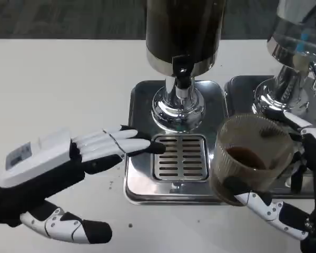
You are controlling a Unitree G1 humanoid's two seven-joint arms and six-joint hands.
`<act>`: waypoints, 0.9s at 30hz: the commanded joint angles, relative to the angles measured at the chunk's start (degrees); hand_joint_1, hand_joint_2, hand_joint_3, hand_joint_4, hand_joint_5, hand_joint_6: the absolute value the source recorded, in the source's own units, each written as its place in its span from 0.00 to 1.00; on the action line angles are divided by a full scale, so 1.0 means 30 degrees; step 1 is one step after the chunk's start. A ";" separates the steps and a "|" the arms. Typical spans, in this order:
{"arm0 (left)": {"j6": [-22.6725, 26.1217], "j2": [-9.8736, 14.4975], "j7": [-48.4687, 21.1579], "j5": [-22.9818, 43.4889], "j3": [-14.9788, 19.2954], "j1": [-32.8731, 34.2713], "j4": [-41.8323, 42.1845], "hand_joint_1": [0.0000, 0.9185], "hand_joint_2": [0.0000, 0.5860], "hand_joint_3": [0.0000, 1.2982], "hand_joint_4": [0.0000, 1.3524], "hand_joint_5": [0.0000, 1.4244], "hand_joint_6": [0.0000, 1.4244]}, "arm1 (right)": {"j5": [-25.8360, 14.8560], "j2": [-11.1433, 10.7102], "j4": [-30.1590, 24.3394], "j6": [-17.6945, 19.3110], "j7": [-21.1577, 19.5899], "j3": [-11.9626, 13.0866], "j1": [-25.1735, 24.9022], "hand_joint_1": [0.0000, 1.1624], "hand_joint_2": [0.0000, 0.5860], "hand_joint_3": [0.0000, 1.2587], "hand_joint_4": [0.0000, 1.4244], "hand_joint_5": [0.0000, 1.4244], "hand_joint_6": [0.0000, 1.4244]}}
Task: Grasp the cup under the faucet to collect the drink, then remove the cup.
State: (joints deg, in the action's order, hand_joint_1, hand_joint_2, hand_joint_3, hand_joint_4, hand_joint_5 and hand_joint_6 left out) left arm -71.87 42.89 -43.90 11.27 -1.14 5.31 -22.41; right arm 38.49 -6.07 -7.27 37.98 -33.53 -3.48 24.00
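My right hand (284, 205) held cup (253, 158), drink inside, lifted right of drip tray (142, 184), clear of faucet (181, 79). Collecting looked done; removal underway. Left hand (68, 163) empty, fingers spread, hovering near tray edge. Left: set cup on counter (52, 79).

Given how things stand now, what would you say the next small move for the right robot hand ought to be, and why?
Probably carry the cup a little farther right and toward the robot, then set it on the white table. The right robot hand holds it with dark drink inside, already off the drip grate and away from the faucet. The left robot hand hovers open beside the tray.
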 commanded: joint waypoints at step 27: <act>-0.0110 0.0966 0.0267 0.1288 -0.0429 -0.0733 0.1080 0.00 0.30 0.10 0.08 0.07 0.05 | -0.0454 0.0376 -0.1457 0.1140 -0.0111 0.0356 0.0979 0.56 0.41 0.56 0.60 0.71 0.92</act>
State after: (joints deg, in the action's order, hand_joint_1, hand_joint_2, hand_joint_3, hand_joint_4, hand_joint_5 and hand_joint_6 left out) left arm -71.91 44.74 -43.60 14.93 -2.41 3.73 -19.77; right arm 38.43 -5.24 -9.42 39.11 -33.29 -2.67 27.25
